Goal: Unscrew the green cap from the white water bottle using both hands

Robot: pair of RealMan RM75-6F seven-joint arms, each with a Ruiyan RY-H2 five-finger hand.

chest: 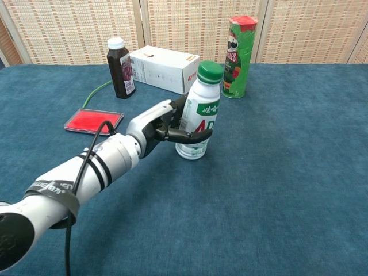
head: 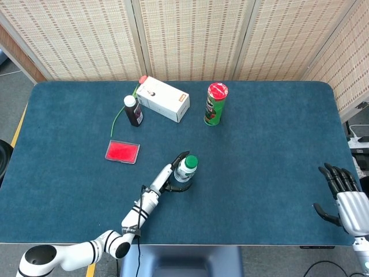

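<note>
The head view looks steeply down from high above the near edge of the blue surface, taking in all of it. The chest view sits low and close, facing obliquely down across toward the woven screens. Both share the white bottle and the items behind it.

My hands: two, left hand and right hand
White bottles: one, the bottle
Green caps: one, the cap
Dark juice bottles: one, the juice
White boxes: one, the box
Chip cans: one, the can
Red cases: one, the case
Red flowers: one, the flower
</note>
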